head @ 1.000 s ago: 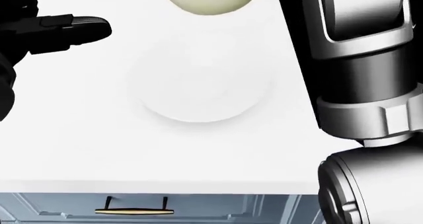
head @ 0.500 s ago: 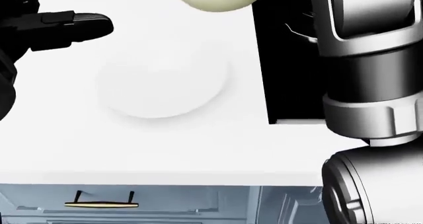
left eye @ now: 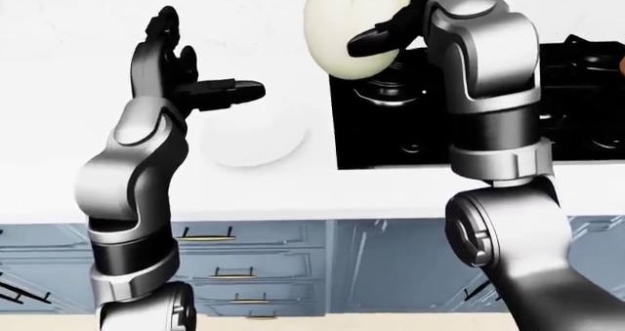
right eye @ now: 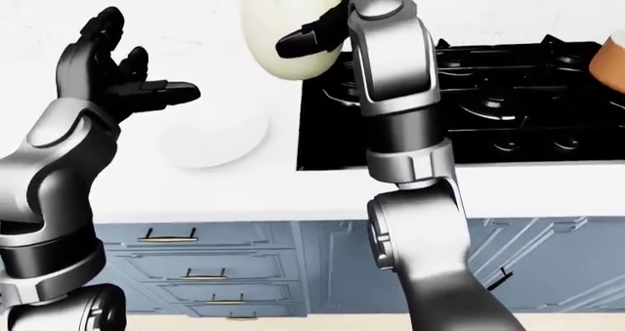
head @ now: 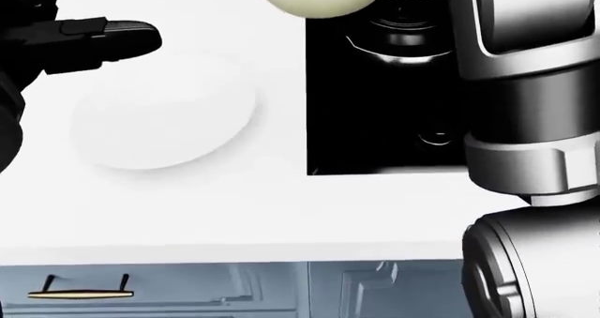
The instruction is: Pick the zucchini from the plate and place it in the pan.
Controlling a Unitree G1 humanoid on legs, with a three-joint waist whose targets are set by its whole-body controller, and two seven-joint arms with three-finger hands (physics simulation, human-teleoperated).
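Across the last second the whole head view has slid leftward over the scene: the plate [head: 164, 121], which sat near the middle, now lies at the left, and the black stove [head: 385, 114] has come in from the right to fill the upper middle; the drawer handle [head: 79, 294] below has drifted left by a like amount, so this is the camera turning or stepping to the right, not the things moving; the zucchini [left eye: 354, 31], a pale, rounded body that looks more like a gourd, has kept its place at the top of the view throughout, because it rides with the right hand [left eye: 386, 32], whose dark fingers are clenched around it from the right; it hangs in the air above the line where the white table [head: 188, 212] meets the stove, clear of the plate, which lies bare; the left hand [left eye: 200, 86] stands raised over the table with its fingers spread, grasping nothing; the pick, then, looks done and the carry is under way; a round rim [head: 403, 40] shows just under and to the right of the zucchini, a stove burner's ring; the orange-brown thing at the far right of the stove is likely the pan, though I cannot tell for sure; if so, what remains is a long reach rightward and a lowering before release.
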